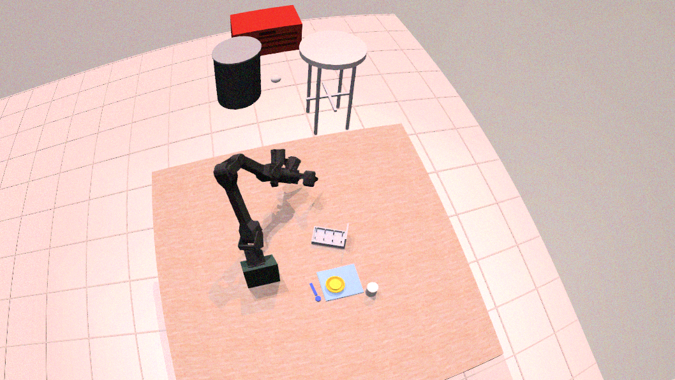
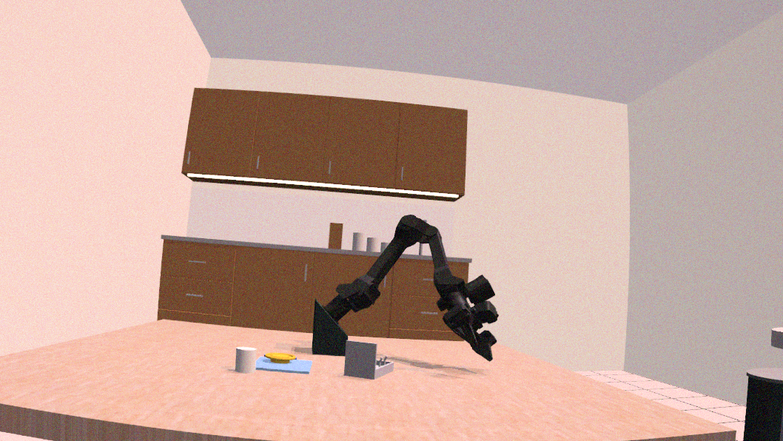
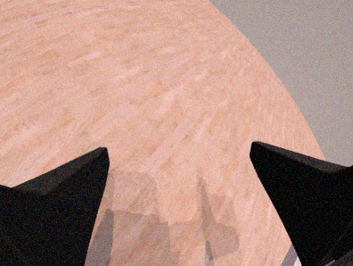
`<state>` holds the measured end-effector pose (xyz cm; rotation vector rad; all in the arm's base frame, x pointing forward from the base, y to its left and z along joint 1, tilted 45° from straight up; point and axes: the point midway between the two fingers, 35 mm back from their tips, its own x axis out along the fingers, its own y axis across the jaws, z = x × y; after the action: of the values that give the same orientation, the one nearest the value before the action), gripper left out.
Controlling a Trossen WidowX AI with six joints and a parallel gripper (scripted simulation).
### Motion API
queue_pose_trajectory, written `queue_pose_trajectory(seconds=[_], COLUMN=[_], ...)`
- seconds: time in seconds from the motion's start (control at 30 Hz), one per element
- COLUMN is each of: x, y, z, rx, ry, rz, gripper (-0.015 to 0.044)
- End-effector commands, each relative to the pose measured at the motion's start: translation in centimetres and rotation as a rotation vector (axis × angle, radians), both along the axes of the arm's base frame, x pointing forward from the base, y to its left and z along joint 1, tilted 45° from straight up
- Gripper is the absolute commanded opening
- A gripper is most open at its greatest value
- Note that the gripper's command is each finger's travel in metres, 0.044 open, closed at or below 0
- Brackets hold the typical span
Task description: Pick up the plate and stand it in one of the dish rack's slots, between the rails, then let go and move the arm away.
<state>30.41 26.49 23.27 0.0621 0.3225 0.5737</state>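
Observation:
The yellow plate [image 1: 335, 284] [image 2: 280, 356] lies flat, right way up, on a light blue mat [image 1: 351, 279] [image 2: 298, 367]. The small grey dish rack [image 1: 328, 245] [image 2: 360, 359] stands on the table behind the mat in the top view, with a tall panel at one end and short rails inside; its slots hold nothing that I can see. My gripper [image 1: 316, 178] [image 2: 489, 348] [image 3: 182, 153] is open and empty. It is above the table on the far side of the rack from the plate, pointing obliquely down. The plate is out of the wrist view.
A white cup [image 1: 371, 289] [image 2: 245, 360] stands just off the mat's right edge in the top view. A blue spoon [image 1: 313, 289] lies left of the mat, between it and the arm's base [image 1: 260, 271]. A stool [image 1: 332, 48] and a dark bin [image 1: 237, 75] stand beyond the table.

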Motion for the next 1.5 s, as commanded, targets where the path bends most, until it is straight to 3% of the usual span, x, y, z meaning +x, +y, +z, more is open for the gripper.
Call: queue_pose_trajectory(seconds=[0.0,0.33,0.67,1.0,1.47], x=[2.5,7.8,10.7,9.7,5.4], y=[-2.0,-8.6,-17.2,-26.3,-35.0], z=[-1.8,-7.1,-12.6,-16.9,-21.7], rx=[-0.080,-0.327,-0.444,-0.454,-0.288], ry=[0.053,0.222,0.473,0.735,1.043], rz=[-0.044,-0.099,-0.140,-0.183,-0.111], gripper=[0.0400,0.0400,0.0400,0.0400,0.0400])
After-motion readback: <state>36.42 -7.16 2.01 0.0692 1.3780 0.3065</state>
